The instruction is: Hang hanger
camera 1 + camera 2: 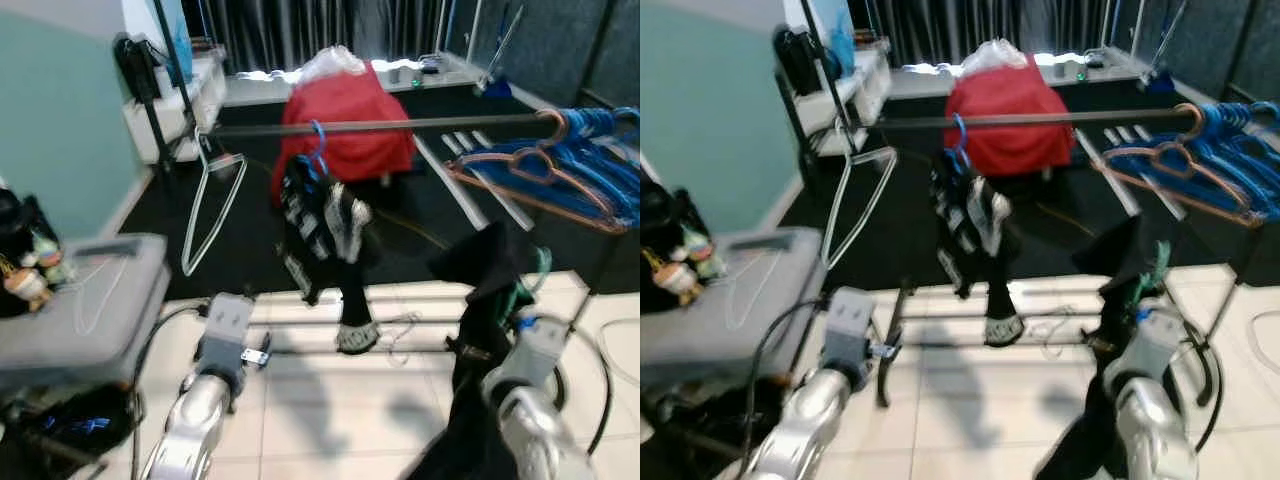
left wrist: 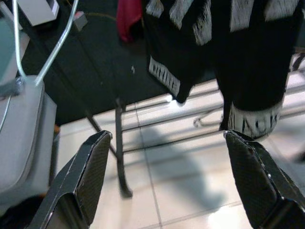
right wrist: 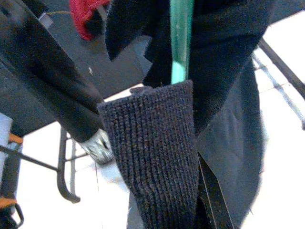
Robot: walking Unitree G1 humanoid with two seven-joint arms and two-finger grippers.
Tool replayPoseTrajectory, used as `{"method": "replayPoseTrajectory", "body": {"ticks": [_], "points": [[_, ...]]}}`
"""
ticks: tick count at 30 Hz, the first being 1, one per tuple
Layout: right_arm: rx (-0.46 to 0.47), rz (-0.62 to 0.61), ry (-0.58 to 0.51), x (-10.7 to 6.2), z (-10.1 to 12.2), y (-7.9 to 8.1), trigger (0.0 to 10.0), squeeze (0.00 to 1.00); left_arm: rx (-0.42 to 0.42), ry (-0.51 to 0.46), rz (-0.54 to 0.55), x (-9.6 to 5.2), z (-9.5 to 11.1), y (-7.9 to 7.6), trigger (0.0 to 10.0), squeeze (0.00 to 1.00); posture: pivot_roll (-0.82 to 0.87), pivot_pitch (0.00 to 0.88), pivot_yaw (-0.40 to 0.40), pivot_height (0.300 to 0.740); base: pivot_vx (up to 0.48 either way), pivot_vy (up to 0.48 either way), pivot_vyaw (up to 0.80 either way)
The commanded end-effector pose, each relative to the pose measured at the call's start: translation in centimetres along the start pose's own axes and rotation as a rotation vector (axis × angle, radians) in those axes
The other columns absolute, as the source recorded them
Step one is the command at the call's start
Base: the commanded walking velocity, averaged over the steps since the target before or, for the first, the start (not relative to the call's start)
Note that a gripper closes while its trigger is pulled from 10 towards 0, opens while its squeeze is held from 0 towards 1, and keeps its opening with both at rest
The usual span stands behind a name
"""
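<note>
Carrying a green hanger (image 3: 181, 43) draped with a dark garment (image 1: 1118, 270), the right gripper (image 1: 522, 312) is clamped on it below the rail (image 1: 400, 126), presumably ready to lift and hook. Left gripper (image 2: 167, 186) spread, empty. White tile meets black mat (image 1: 250, 220) beneath the rack.

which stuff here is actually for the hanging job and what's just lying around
For the job: green hanger with dark garment, held up by the right gripper; clothes rail.

Lying about: red heap, grey box, white hanger, blue hangers.
</note>
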State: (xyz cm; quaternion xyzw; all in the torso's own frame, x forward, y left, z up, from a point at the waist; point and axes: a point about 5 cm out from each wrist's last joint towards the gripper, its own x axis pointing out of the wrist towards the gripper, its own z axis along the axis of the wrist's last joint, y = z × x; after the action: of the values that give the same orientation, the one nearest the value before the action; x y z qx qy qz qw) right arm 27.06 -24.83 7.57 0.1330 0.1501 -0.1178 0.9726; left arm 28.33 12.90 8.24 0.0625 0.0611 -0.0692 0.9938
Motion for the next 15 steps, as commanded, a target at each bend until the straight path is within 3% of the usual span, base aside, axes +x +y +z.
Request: {"method": "replayPoseTrajectory", "body": {"ticks": [1, 4, 7, 10, 11, 12, 14, 15], "points": [[0.026, 0.026, -0.132, 0.3, 3.5, 0.2, 10.0, 0.00, 0.018, 0.016, -0.008, -0.5, -0.5, 0.3, 10.0, 0.00, -0.22, 0.000, 0.033, 0.740, 0.480, 0.000, 0.00], [0.032, 0.014, -0.156, 0.4, 4.4, -0.2, 10.0, 0.00, 0.019, 0.014, -0.018, -0.6, -0.5, 0.2, 10.0, 0.00, -0.22, 0.000, 0.033, 0.740, 0.480, 0.000, 0.00], [0.079, -0.030, -0.239, 0.2, 8.0, -2.7, 10.0, 0.00, 0.025, 0.024, -0.028, -0.8, -0.5, -0.1, 10.0, 0.00, -0.22, 0.000, 0.037, 0.740, 0.480, 0.000, 0.00], [0.079, -0.030, -0.239, 0.2, 8.0, -2.7, 10.0, 0.00, 0.025, 0.024, -0.028, -0.8, -0.5, -0.1, 10.0, 0.00, -0.22, 0.000, 0.037, 0.740, 0.480, 0.000, 0.00], [0.085, -0.031, -0.255, 0.2, 9.0, -3.3, 10.0, 0.00, 0.025, 0.026, -0.030, -0.8, -0.5, -0.2, 10.0, 0.00, -0.22, 0.000, 0.036, 0.740, 0.480, 0.000, 0.00], [0.105, -0.020, -0.273, 0.1, 10.4, -3.8, 10.0, 0.00, 0.025, 0.028, -0.028, -0.9, -0.6, -0.2, 10.0, 0.00, -0.22, 0.000, 0.033, 0.740, 0.000, 0.000, 0.00], [0.105, -0.020, -0.273, 0.1, 10.4, -3.8, 10.0, 0.00, 0.025, 0.028, -0.028, -0.9, -0.6, -0.2, 10.0, 0.00, -0.22, 0.000, 0.033, 0.740, 0.000, 0.000, 0.00], [0.126, -0.003, -0.287, 0.0, 11.7, -4.1, 10.0, 0.00, 0.015, 0.039, -0.032, -1.0, -0.7, -0.2, 10.0, 0.00, -0.22, 0.000, 0.032, 0.740, 0.000, 0.000, 0.00]]}}
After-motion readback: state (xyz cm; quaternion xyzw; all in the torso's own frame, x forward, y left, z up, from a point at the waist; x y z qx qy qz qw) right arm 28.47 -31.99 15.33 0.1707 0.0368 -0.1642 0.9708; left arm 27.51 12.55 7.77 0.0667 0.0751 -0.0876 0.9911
